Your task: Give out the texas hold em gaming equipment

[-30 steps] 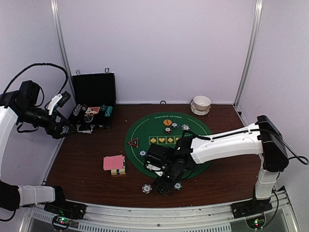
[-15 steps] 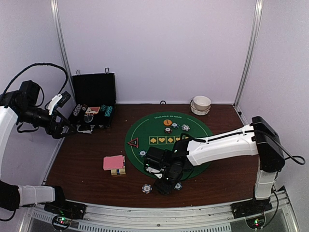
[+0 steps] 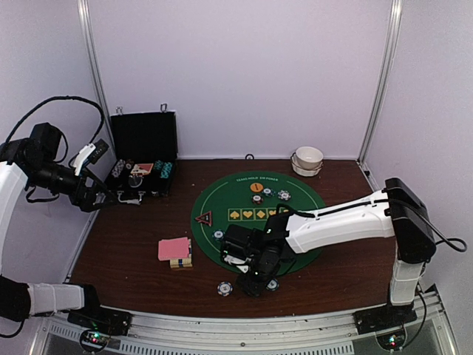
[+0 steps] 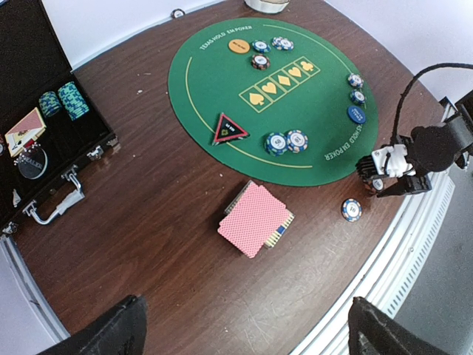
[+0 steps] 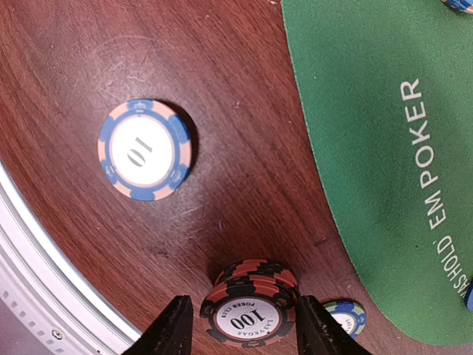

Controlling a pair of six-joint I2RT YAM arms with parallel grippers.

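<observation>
As the case [image 3: 144, 137] lies open (lid up), teal chips [image 4: 65, 98] inside.

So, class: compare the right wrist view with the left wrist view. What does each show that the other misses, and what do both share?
Right wrist only: a red-black chip stack marked 100, flanked by the right pincer. Left wrist only: the open case, pink-backed cards and red triangular marker. Both: the green mat and a blue-striped chip on bare wood.
</observation>
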